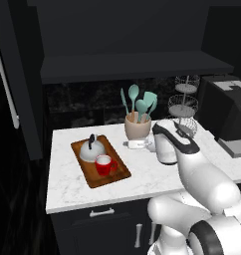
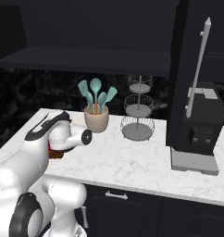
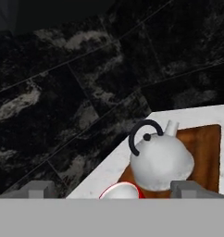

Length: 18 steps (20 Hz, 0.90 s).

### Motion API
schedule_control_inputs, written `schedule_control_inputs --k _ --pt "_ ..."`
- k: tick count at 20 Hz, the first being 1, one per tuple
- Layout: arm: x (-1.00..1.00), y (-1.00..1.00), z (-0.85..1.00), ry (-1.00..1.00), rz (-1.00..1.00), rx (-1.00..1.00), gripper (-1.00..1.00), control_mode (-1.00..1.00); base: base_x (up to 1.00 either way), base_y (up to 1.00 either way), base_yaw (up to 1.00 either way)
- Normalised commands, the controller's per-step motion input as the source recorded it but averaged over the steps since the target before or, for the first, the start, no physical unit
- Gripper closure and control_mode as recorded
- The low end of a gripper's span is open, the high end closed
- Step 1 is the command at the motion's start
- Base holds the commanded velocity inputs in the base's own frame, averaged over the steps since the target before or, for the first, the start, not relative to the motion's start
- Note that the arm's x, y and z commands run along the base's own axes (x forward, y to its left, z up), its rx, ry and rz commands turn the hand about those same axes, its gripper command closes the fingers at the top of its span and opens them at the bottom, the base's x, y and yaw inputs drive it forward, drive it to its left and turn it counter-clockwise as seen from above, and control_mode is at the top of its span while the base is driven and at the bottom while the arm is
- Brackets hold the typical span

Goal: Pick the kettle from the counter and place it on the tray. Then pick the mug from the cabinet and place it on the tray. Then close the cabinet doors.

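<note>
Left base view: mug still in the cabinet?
No, the mug stands on the tray beside the kettle.

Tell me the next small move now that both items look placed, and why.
Probably lift the claw up and away from the tray, then swing toward the left cabinet door. The kettle and the mug both sit on the tray, the claw holds nothing, and both doors stand open, so closing them is what remains.

We note silver-grey kettle [image 1: 91, 151] with black handle, red mug [image 1: 105, 165], brown wooden tray [image 1: 115, 178], white marble-veined counter [image 1: 142, 174], beige crock [image 1: 137, 127] holding teal utensils [image 1: 139, 103], black cabinet doors [image 1: 13, 74].
</note>
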Motion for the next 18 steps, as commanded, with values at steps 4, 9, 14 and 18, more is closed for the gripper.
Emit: schedule_control_inputs --k 4,9,14,18 --pt "-0.09 0.0 0.42 0.17 -0.03 -0.1 -1.0 -1.0 0.0 0.0 0.0" --pt "-0.02 -0.22 0.18 0.04 -0.03 -0.02 -1.0 -1.0 0.0 0.0 0.0" --pt "-0.06 0.01 0.31 0.01 -0.01 0.0 -1.0 -1.0 0.0 0.0 0.0" --pt "-0.06 0.25 0.14 0.02 0.0 -0.01 -1.0 -1.0 0.0 0.0 0.0"
